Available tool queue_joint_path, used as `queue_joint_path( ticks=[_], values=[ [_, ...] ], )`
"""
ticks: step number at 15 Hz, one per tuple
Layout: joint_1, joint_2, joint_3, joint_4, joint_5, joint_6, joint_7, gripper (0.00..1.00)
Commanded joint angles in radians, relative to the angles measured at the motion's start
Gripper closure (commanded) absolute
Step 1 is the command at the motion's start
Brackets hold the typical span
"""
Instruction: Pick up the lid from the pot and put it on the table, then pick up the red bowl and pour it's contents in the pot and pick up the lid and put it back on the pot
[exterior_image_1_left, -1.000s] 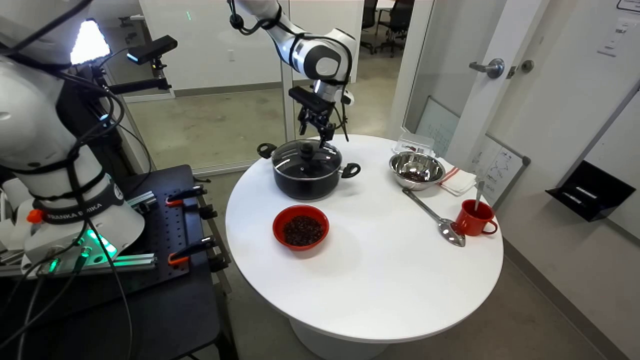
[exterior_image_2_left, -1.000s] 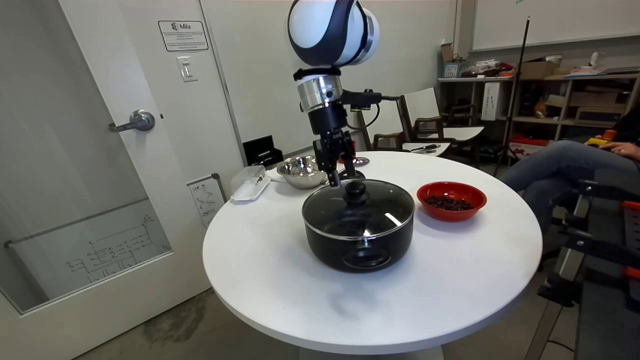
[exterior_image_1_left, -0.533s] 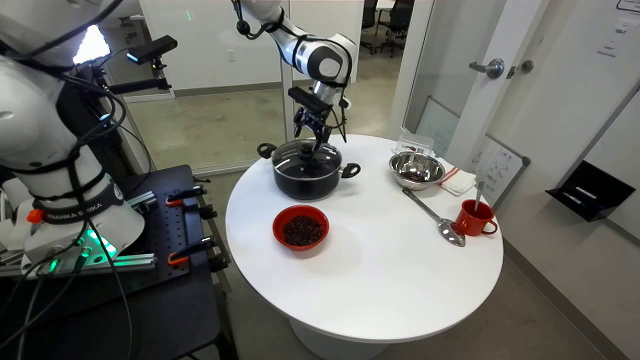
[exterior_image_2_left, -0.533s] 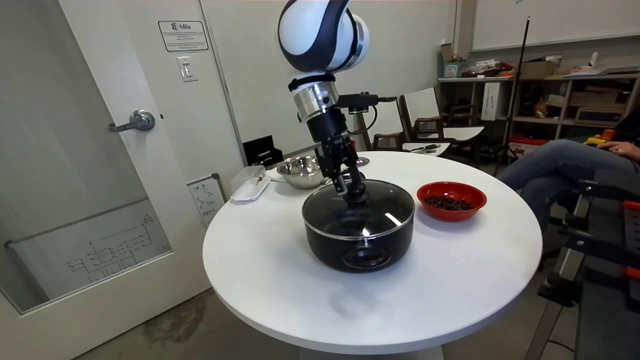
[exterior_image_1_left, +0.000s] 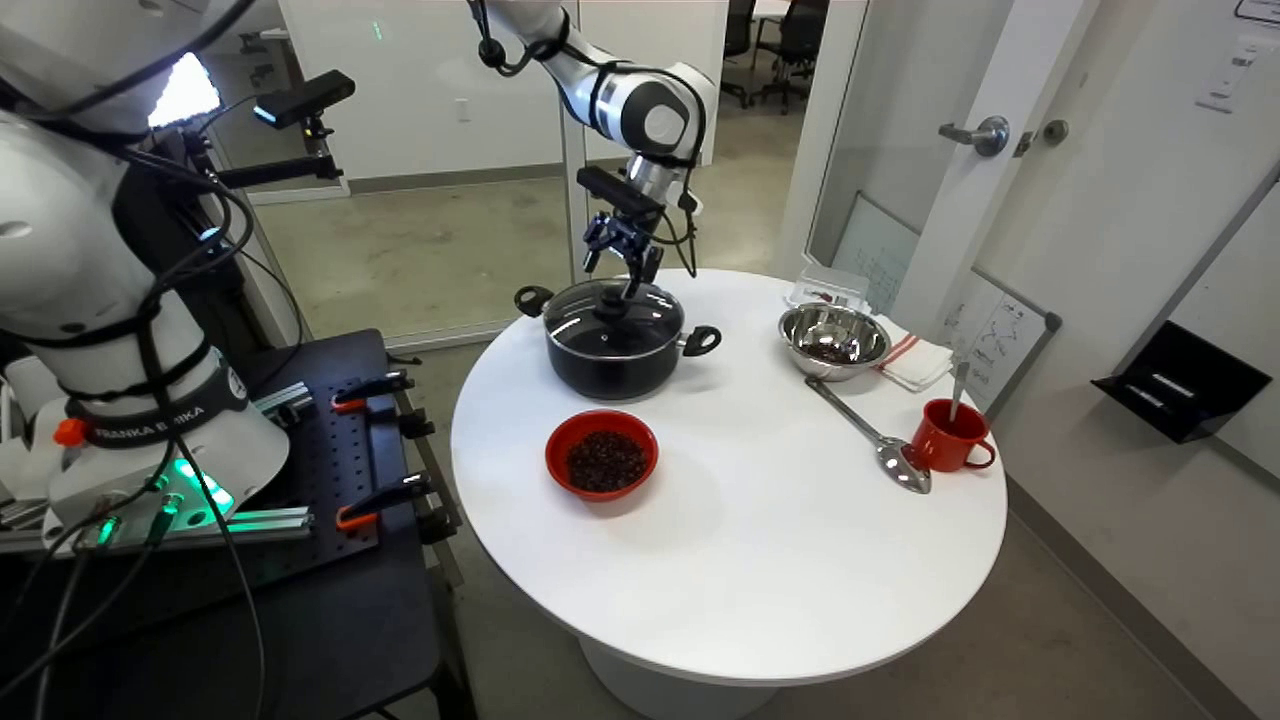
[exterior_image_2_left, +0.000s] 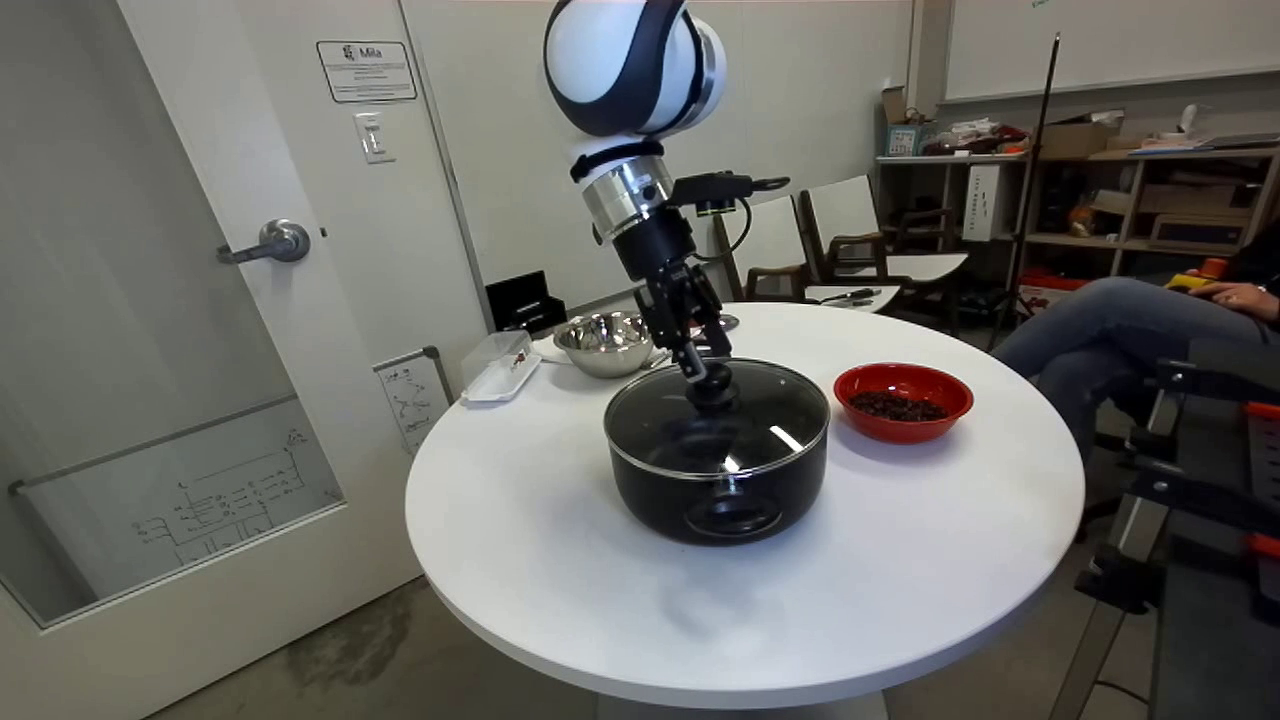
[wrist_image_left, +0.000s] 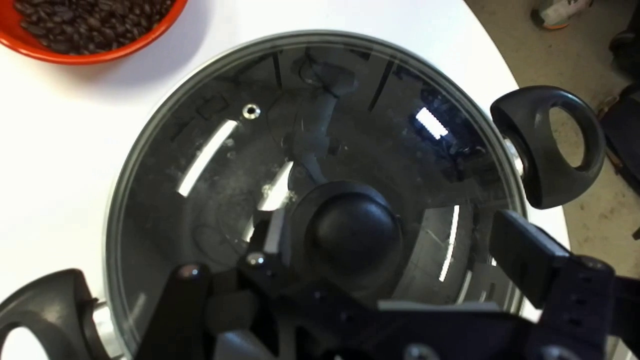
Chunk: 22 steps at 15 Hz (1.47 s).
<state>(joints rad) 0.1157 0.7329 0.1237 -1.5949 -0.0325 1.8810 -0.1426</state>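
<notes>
Glass lid (wrist_image_left: 357, 160), metal-rimmed, black-knobbed, caps the black pot (exterior_image_1_left: 612, 374) on the white table (exterior_image_1_left: 760, 560) | gripper (wrist_image_left: 392, 232) stands wide over the lid | arm base (exterior_image_1_left: 215, 430) reads "FRANKA," wall sign (exterior_image_2_left: 366, 72) "Mila"

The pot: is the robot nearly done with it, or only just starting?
Just starting, it looks like. Done: nothing yet, since the lid is on the pot and dark beans sit in the red bowl. Now: the open gripper is by the lid's knob, probably about to grip it. Still to do: lid onto the table, beans into the pot, lid back on.
</notes>
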Motion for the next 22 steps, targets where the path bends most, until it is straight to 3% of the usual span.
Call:
queue_joint_path(
  ticks=[1,22],
  values=[
    [0.023,0.043,-0.015,0.07,-0.029,-0.06,0.011,0.0],
    [0.034,0.109,-0.03,0.151,-0.059,-0.096,0.02,0.0]
  ],
)
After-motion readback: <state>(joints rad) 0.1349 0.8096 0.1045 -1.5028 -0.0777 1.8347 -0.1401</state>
